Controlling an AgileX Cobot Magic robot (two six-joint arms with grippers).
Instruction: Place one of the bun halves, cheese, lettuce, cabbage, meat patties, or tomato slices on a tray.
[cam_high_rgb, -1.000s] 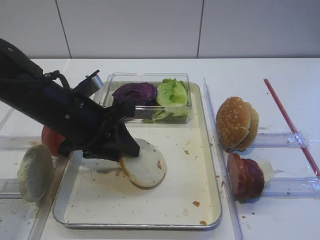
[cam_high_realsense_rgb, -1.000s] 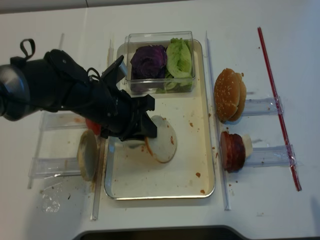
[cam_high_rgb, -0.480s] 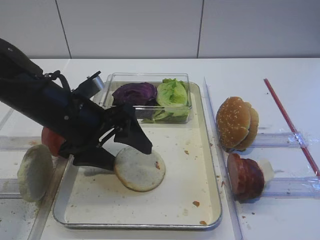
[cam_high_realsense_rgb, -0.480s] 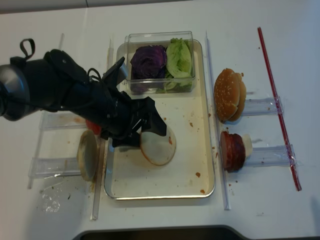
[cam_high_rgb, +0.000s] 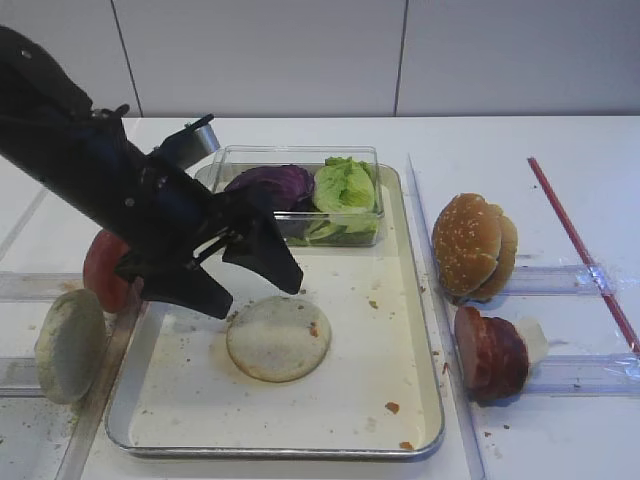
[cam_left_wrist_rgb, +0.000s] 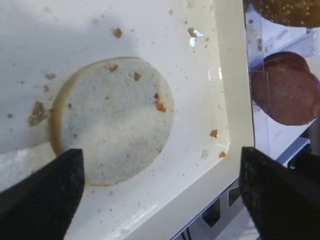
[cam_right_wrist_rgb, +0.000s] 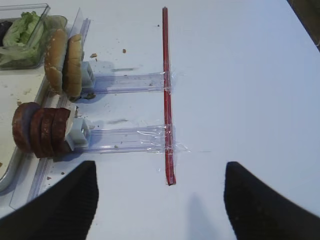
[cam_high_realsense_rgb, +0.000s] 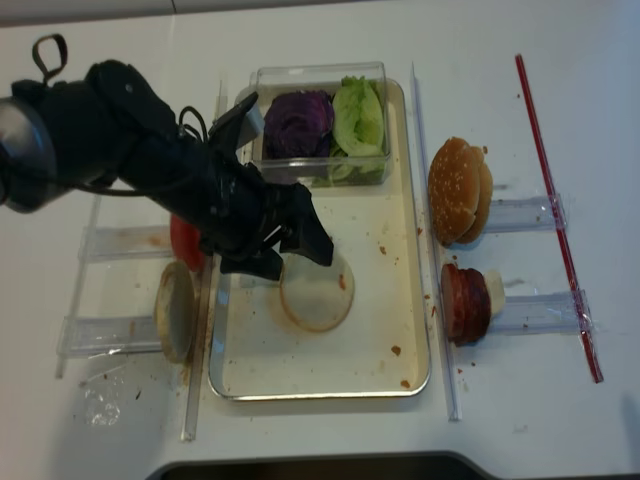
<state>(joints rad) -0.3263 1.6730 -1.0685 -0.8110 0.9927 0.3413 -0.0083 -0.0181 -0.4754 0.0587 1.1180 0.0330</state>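
Observation:
The flat pale bun half (cam_high_rgb: 278, 338) (cam_high_realsense_rgb: 316, 293) (cam_left_wrist_rgb: 115, 120) lies cut face up on the metal tray (cam_high_rgb: 350, 405) (cam_high_realsense_rgb: 330, 362) (cam_left_wrist_rgb: 200, 100), just in front of its middle. My left gripper (cam_high_rgb: 250, 290) (cam_high_realsense_rgb: 290, 262) (cam_left_wrist_rgb: 160, 200) hovers just above the bun's back-left edge, open, holding nothing. Over bare table at the right, my right gripper (cam_right_wrist_rgb: 160, 205) is open and empty. Meat patties (cam_high_rgb: 490, 352) (cam_right_wrist_rgb: 42, 130) stand on edge in a rack right of the tray, a pale cheese slab (cam_high_rgb: 533, 340) beside them. Tomato slices (cam_high_rgb: 105, 270) sit left of the tray.
A clear box (cam_high_rgb: 300, 158) at the tray's back holds purple cabbage (cam_high_rgb: 268, 185) and lettuce (cam_high_rgb: 343, 185). Sesame bun halves (cam_high_rgb: 472, 245) (cam_right_wrist_rgb: 62, 62) stand in a rack at right. Another pale bun half (cam_high_rgb: 70, 345) leans left of the tray. A red strip (cam_high_rgb: 580, 250) (cam_right_wrist_rgb: 166, 90) lies far right.
The left gripper has opened and let go of the bun half, which dropped from tilted to flat on the tray. The gripper has lifted slightly.

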